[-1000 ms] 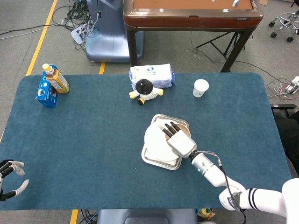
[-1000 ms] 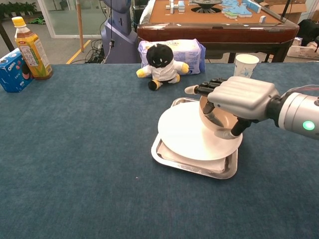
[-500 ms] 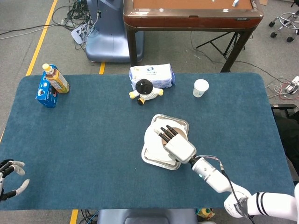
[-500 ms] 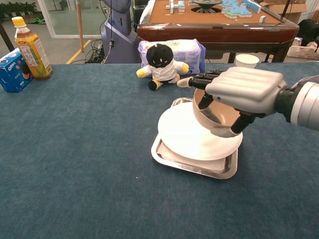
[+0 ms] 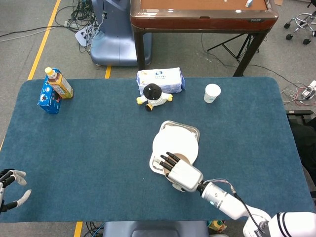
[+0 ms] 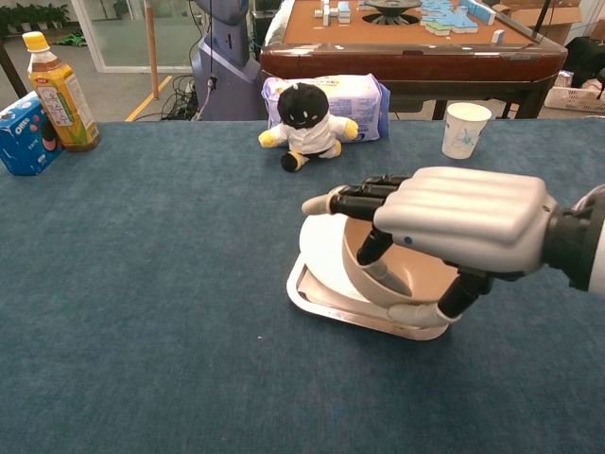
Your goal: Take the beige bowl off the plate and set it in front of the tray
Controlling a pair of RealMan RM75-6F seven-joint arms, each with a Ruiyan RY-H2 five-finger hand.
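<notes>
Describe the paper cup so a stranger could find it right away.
Look along the far edge of the blue table, toward its right end. The white paper cup stands upright there alone, right of the tissue pack and plush doll; it is the only cup.

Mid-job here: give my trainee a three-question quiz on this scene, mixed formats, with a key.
1. True or false: the right hand holds the beige bowl.
2. Which lies directly on the tray: A) paper cup, B) white plate, C) plush toy?
3. Fill in: the left hand holds ____.

Key: 1 true; 2 B; 3 nothing.
</notes>
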